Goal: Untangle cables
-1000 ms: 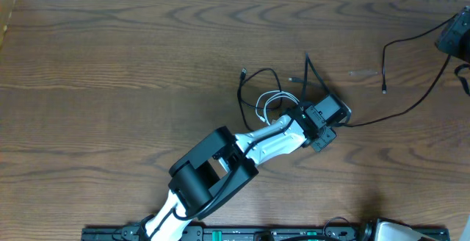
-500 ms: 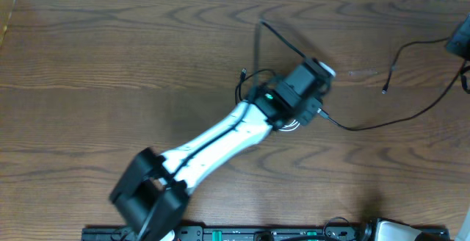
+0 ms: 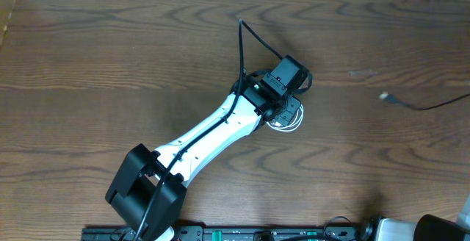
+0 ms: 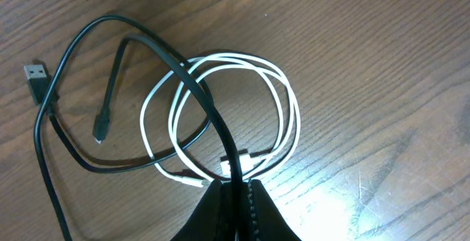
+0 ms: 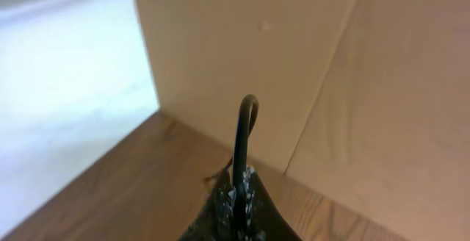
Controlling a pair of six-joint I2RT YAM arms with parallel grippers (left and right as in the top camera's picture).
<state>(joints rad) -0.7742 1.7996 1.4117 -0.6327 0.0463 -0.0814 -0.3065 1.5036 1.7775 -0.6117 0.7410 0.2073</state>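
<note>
Left gripper point(image 4: 236, 187) mid-table, fingers pressed together pinching the black cable point(image 4: 198, 94) where it crosses the coiled white cable point(image 4: 292, 112); right gripper point(image 5: 238, 188) clamps a looped black cord point(image 5: 240, 145).

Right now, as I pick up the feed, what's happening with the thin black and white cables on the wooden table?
The left gripper is shut on the thin black cable just above the pile, where it crosses the coiled white cable lying on the brown wooden table. The two are not yet separated. The right gripper, facing a pale wall, is shut on a looped black cord; I cannot tell whether it is the same cable.
</note>
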